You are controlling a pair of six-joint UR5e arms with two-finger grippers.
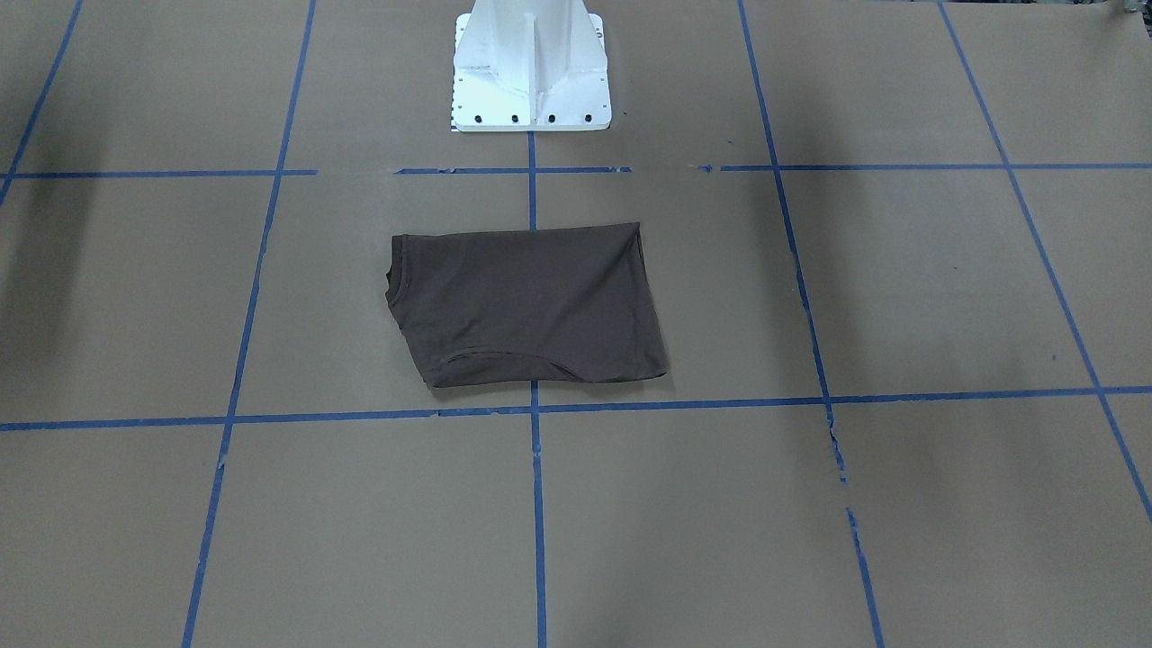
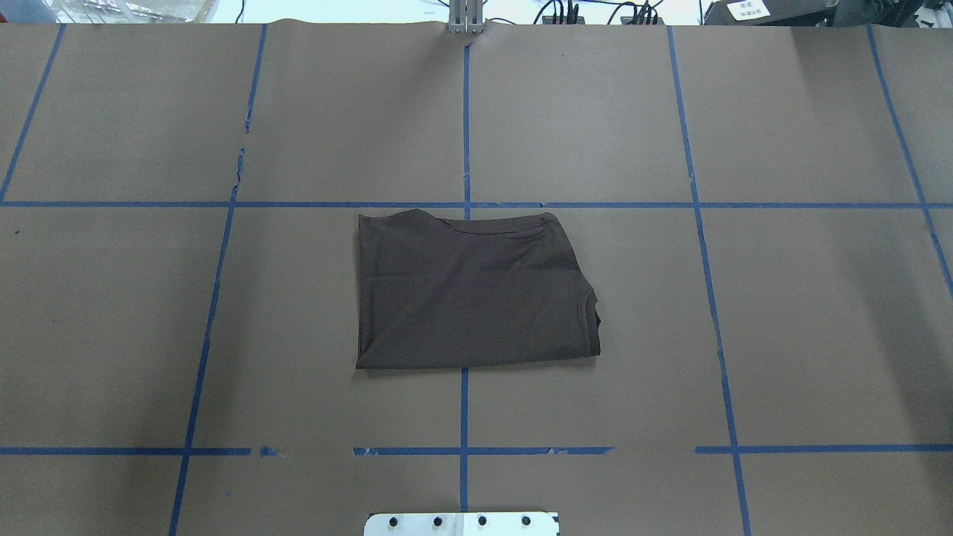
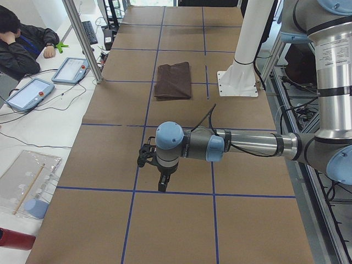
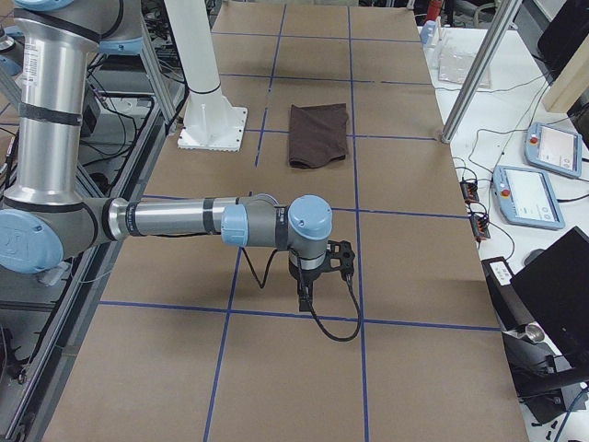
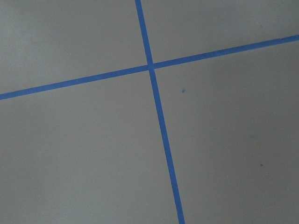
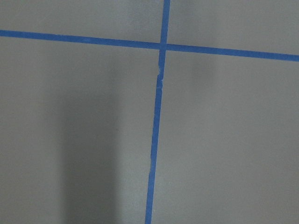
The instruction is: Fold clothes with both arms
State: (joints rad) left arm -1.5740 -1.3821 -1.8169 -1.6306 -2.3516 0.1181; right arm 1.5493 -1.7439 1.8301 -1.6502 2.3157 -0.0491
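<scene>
T-shirt (image 2: 476, 290): dark brown, lying flat as a compact folded rectangle near the middle of the bench (image 2: 819, 335), straddling the central blue tape line (image 2: 464, 417), a short way in front of the white pedestal base (image 1: 531, 67).
Step in hand: judging by the neat package and both arms standing well away from it, the folding looks done or very nearly so; at most one more fold could halve it.
Next move: if another fold is wanted, both arms would have to travel back in from the bench ends and pinch two corners of one edge together.
Edges: collar side shows slightly uneven layers; the opposite fold edge is straight and clean.
Left end effector (image 3: 163, 185): points down over bare paper near the bench's left end, nothing in it; whether it is spread or closed, I cannot tell.
Right end effector (image 4: 305, 299): likewise over bare paper at the right end, carrying nothing; spread or closed, cannot tell.
Open room: wide bare paper on every side of the shirt.
</scene>
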